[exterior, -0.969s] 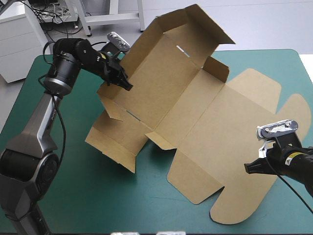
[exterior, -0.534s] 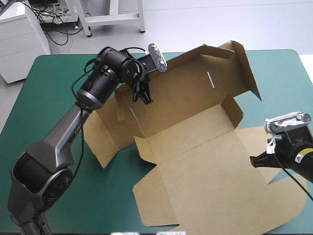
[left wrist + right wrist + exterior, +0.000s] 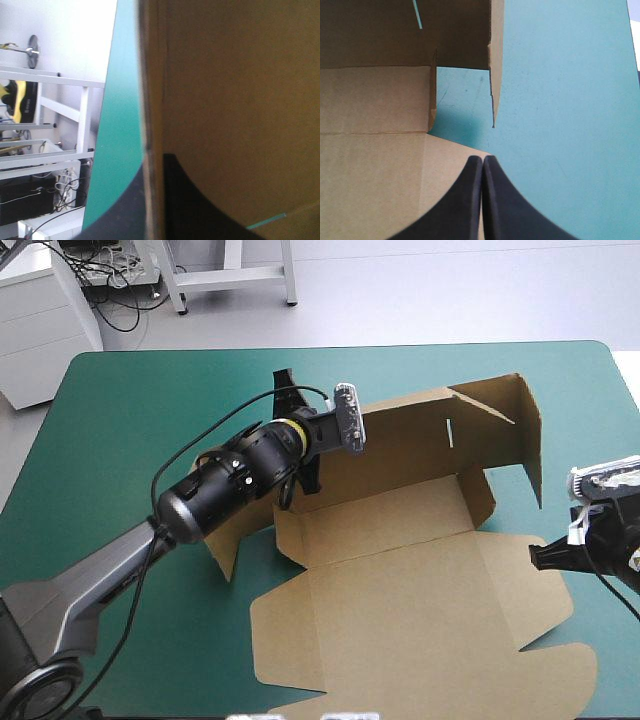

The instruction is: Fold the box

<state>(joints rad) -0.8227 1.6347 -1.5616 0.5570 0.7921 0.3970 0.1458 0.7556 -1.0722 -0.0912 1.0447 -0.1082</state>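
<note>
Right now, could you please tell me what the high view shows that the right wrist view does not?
Only the high view: the left gripper clamping the raised back wall of the brown cardboard box. Only the right wrist view: how the right gripper hovers above the flat panel, black fingers all but shut. Both: the upright side flap, the narrow slot and the teal-green table cover.

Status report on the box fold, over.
Left gripper: jaws shut on the box, gripping its raised rear wall. Right gripper: jaws shut, tip raised above the flat panel's edge. No obstruction seen.
</note>
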